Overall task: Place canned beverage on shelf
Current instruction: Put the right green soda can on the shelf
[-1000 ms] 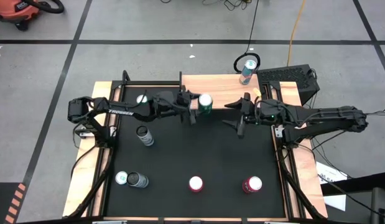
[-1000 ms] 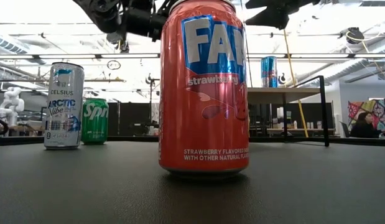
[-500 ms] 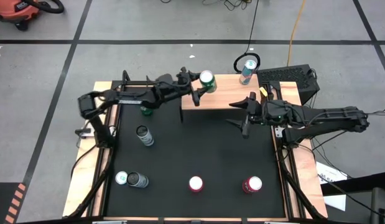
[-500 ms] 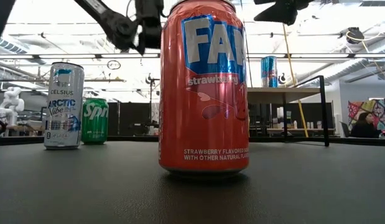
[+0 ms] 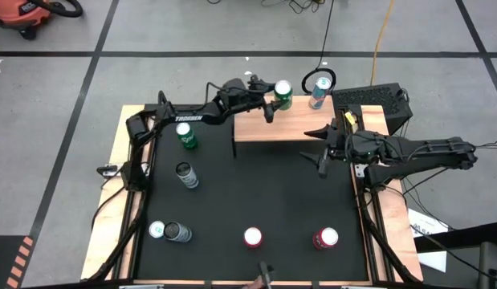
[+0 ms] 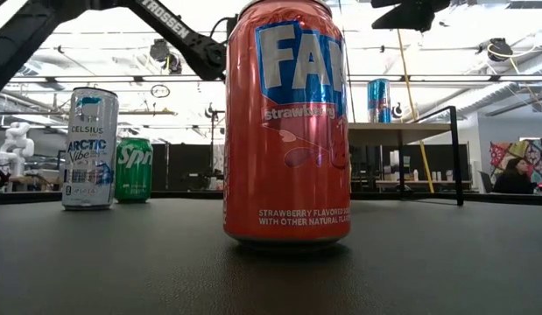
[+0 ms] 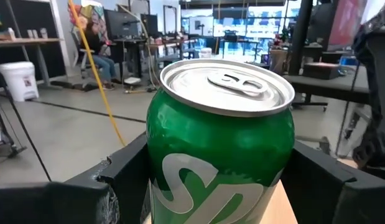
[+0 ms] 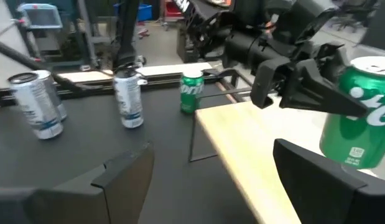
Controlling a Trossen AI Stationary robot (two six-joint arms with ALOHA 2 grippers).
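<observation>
A green Sprite can [image 7: 220, 155] stands upright between the fingers of my left gripper [image 5: 274, 98], which is shut on it over the far part of the light-wood shelf [image 5: 300, 130]. In the right wrist view the can [image 8: 360, 118] is low over the board [image 8: 254, 143]; its bottom shows just above my own finger. A blue can [image 5: 319, 95] stands at the shelf's far right. My right gripper [image 5: 320, 150] is open and holds nothing, at the shelf's near right edge. My left gripper pinches the green can's side wall [image 7: 156, 163] between its two fingers [image 8: 310, 87], one on each side, above its mid-height. The fingers lie level and come from the table's left. The can is upright; whether its bottom touches the shelf board I cannot tell.
On the black table stand another green can [image 5: 186, 136], a silver-white can [image 5: 185, 174], two cans near the left front [image 5: 168, 232] and two red cans [image 5: 253, 238], [image 5: 325, 238] at the front. The red Fanta can [image 6: 286, 122] fills the low view.
My left gripper has carried the green can, still upright, from over the shelf's near left part toward the far edge and then to the right, above the board. My right gripper has drawn back a little toward the table's right edge, still open.
</observation>
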